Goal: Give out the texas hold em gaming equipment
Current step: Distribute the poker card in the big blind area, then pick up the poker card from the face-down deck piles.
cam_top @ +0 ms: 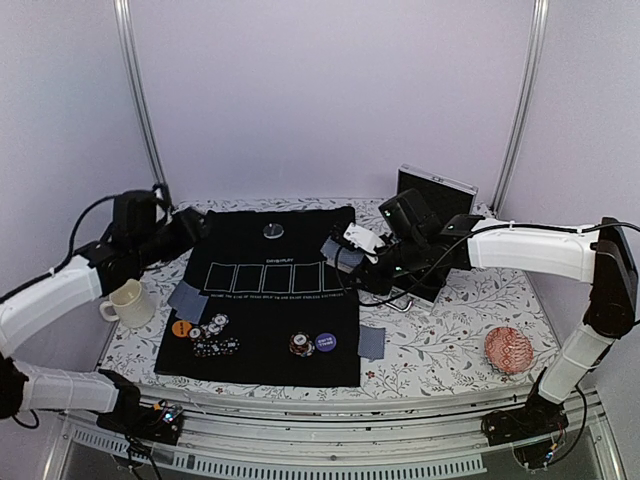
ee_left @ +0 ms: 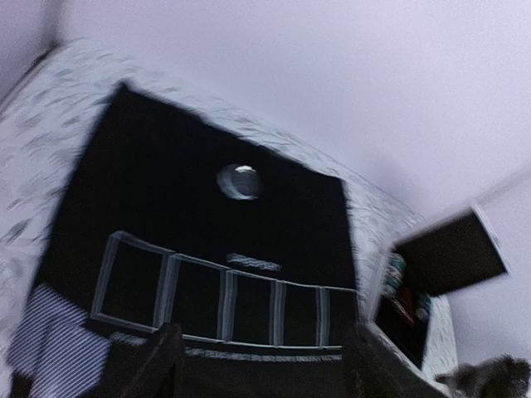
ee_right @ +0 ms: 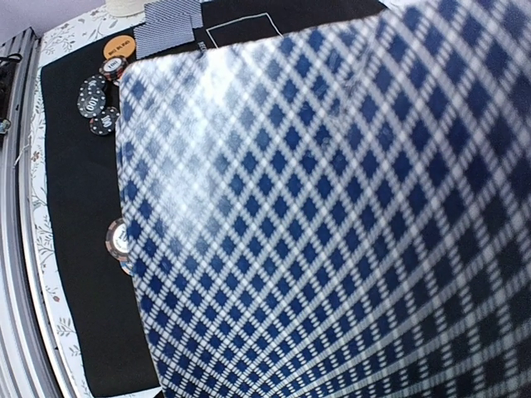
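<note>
Two end effectors: the left end effector [cam_top: 193, 226] hovers over the far-left corner of the black mat [cam_top: 250, 250], fingers spread with nothing between them. The right end effector [cam_top: 345, 247] is above the mat's far-right edge, grasping the held card [ee_right: 332, 215], whose diamond back fills its wrist view.
Step in hand: probably dealing this card to a player's place. The lone card [cam_top: 371, 343] just off the mat's right edge looks one short of the card pair [cam_top: 188, 300] on the left.
Doing it well: bring the card low and flat, then release it back-up beside the lone card without nudging that one.
Left side: mug [cam_top: 128, 303] on the desk [cam_top: 440, 330] just beside the card pair, with the orange button [cam_top: 181, 328] and left chip stacks [cam_top: 215, 335] near.
Middle: silver disc [cam_top: 273, 231] at the mat's far end, and the middle chip stack [cam_top: 301, 344] just beside the purple button [cam_top: 325, 342].
Right side: black case [cam_top: 435, 190] behind the arm, and the red patterned disc [cam_top: 509, 350] well apart.
In the way: a cable loop [cam_top: 398, 303] hangs under the right arm near the lone card and could drag across it.
</note>
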Controlling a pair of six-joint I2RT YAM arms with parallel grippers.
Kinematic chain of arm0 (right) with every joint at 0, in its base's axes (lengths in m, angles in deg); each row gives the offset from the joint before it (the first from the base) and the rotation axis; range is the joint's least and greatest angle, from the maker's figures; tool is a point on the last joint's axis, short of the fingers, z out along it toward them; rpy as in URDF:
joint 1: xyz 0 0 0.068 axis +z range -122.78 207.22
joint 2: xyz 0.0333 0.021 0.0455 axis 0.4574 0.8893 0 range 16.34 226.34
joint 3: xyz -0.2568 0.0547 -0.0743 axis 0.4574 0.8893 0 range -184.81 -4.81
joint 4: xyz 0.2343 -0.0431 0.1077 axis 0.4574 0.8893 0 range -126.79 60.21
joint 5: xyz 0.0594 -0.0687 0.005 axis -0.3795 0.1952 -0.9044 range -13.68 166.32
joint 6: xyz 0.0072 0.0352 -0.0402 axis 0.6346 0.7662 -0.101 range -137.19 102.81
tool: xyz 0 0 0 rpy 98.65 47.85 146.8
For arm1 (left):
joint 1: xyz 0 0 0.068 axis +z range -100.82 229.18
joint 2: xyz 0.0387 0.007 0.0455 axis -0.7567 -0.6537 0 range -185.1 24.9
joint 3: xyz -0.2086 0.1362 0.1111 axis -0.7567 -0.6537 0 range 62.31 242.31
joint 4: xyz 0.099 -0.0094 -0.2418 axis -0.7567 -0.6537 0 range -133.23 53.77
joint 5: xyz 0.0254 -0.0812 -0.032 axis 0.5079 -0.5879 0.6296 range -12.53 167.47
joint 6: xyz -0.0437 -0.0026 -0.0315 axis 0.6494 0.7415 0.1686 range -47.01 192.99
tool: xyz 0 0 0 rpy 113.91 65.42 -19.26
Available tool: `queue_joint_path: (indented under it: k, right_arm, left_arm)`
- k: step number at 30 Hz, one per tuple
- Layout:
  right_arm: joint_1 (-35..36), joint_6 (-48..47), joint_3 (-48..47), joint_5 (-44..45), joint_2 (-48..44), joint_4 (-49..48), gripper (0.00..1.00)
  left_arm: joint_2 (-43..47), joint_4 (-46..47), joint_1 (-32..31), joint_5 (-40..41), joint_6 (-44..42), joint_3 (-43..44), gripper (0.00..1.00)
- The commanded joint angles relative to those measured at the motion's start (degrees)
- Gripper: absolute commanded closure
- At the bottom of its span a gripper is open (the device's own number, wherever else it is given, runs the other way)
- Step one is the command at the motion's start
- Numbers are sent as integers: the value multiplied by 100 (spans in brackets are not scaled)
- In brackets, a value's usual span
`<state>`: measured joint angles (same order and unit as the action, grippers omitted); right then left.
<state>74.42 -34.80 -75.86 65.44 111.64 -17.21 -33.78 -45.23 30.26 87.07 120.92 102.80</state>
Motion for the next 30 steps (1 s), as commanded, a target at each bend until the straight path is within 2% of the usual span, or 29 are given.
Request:
queue_joint_path:
  k: [1, 2, 4, 7, 11, 14, 20, 27, 30]
  right_arm:
    - [162, -61, -322, 84, -59, 4, 63]
    - [176, -59, -353, 74, -45, -4, 63]
    - [206, -42, -405, 41, -16, -25, 63]
    - [233, 17, -472, -74, 41, -58, 63]
    - [287, 38, -620, -72, 181, -20, 63]
    - [309, 29, -700, -61, 277, 9, 63]
    - [357, 25, -867, -7, 436, 38, 63]
    - [413, -14, -1000, 6, 579, 64, 63]
    - [450, -19, -1044, -9, 651, 71, 63]
  left_arm:
    - [-1093, 828, -779, -2439, -2483, 1268, 30]
    - [-1330, 848, -849, -3087, -2582, 1392, 28]
    - [-1649, 885, -1099, -3696, -2781, 1544, 24]
    - [-1947, 1145, -1440, -4221, -3054, 1586, 14]
    - [-2135, 1536, -1723, -4638, -3234, 1697, 11]
    - [-2266, 1557, -1781, -4682, -3262, 1793, 11]
    - [-2712, 1004, -1810, -4357, -3361, 2213, 15]
    - [-3043, 358, -1813, -3722, -3565, 2659, 27]
    - [-3126, 322, -1836, -3672, -3558, 2688, 28]
